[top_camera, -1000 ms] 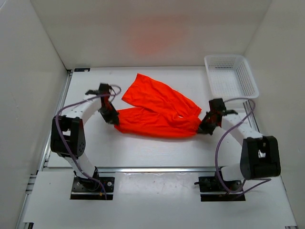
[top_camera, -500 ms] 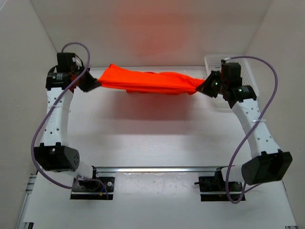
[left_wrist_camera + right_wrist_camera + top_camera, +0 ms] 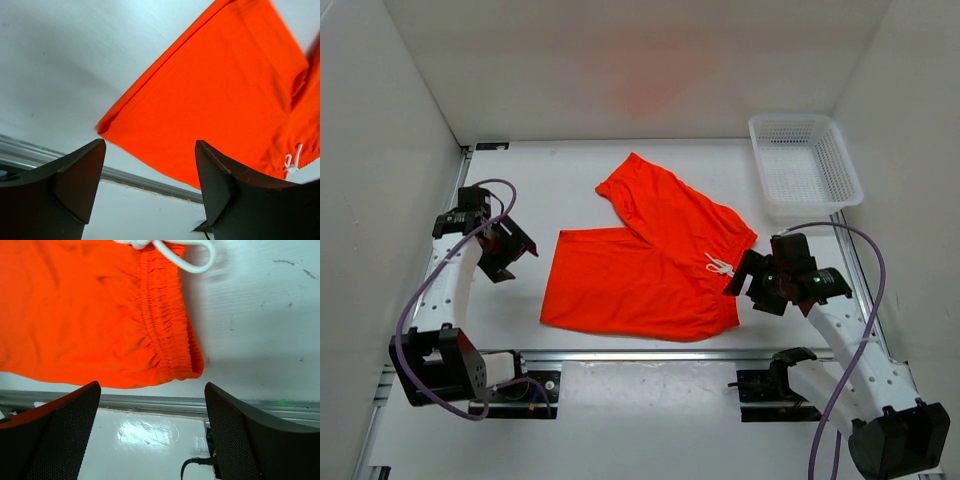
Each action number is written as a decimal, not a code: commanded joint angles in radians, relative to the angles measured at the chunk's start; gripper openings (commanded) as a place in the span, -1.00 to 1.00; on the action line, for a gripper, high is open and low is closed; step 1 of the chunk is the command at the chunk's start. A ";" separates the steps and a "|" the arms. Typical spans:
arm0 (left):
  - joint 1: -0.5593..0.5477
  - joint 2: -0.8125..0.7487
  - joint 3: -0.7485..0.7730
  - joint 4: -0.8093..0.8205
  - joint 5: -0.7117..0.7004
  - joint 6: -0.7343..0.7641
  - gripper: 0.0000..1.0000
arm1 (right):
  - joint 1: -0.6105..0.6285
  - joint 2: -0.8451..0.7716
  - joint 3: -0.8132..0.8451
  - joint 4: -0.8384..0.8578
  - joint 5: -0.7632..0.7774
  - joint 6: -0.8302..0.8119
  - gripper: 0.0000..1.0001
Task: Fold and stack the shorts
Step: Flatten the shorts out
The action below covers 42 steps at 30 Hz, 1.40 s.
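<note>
Shorts flat, near hem by rail; L gripper, R gripper alongside

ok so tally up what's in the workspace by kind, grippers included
shorts, orange-red: 1
basket, white: 1
grippers: 2, the left gripper and the right gripper, both open and holding nothing
total: 4
</note>
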 commanded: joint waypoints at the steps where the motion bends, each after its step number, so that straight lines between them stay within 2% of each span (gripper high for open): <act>1: -0.026 0.053 0.103 0.052 -0.031 0.019 0.67 | -0.002 0.041 0.035 -0.025 0.067 0.030 0.78; 3: -0.067 0.124 0.175 0.063 -0.040 0.048 0.67 | -0.012 0.098 0.064 -0.025 0.097 0.041 0.75; 6: -0.139 0.222 0.297 0.073 -0.020 0.097 0.52 | -0.033 0.226 0.141 -0.003 0.139 0.051 0.56; 7: -0.162 0.295 0.334 0.073 -0.020 0.110 0.48 | -0.044 0.284 0.186 -0.003 0.168 0.051 0.33; 10: -0.251 0.458 0.492 0.060 -0.020 0.134 0.32 | -0.123 0.375 0.254 0.064 0.168 0.041 0.02; 15: -0.374 0.711 0.817 0.014 -0.043 0.147 0.24 | -0.176 0.526 0.336 0.137 0.097 0.028 0.02; 18: -0.403 0.895 0.975 -0.023 -0.043 0.147 0.24 | -0.190 0.610 0.360 0.161 0.065 0.028 0.02; 20: -0.414 1.025 1.136 -0.048 -0.034 0.147 0.26 | -0.200 0.648 0.369 0.173 0.056 0.028 0.04; 22: -0.423 1.102 1.280 -0.048 -0.034 0.147 0.26 | -0.200 0.673 0.395 0.173 0.047 0.028 0.04; 25: -0.423 1.222 1.408 -0.048 -0.023 0.147 0.26 | -0.210 0.699 0.417 0.173 0.047 0.018 0.04; 28: -0.423 1.305 1.459 -0.022 -0.023 0.138 0.26 | -0.219 0.722 0.426 0.173 0.036 0.018 0.04; 30: -0.423 1.351 1.468 -0.022 -0.044 0.138 0.16 | -0.228 0.722 0.426 0.173 0.036 0.018 0.04; 32: -0.423 1.360 1.477 -0.011 -0.057 0.127 -0.15 | -0.228 0.731 0.426 0.173 0.036 0.009 0.04; 35: -0.423 1.345 1.433 0.007 -0.078 0.118 -0.80 | -0.228 0.731 0.426 0.173 0.036 0.008 0.04; 40: -0.402 1.243 1.338 0.026 -0.153 0.118 -0.80 | -0.228 0.742 0.426 0.173 0.018 -0.011 0.04; 42: -0.364 1.171 1.241 0.026 -0.178 0.118 -0.80 | -0.228 0.742 0.426 0.173 0.009 -0.024 0.04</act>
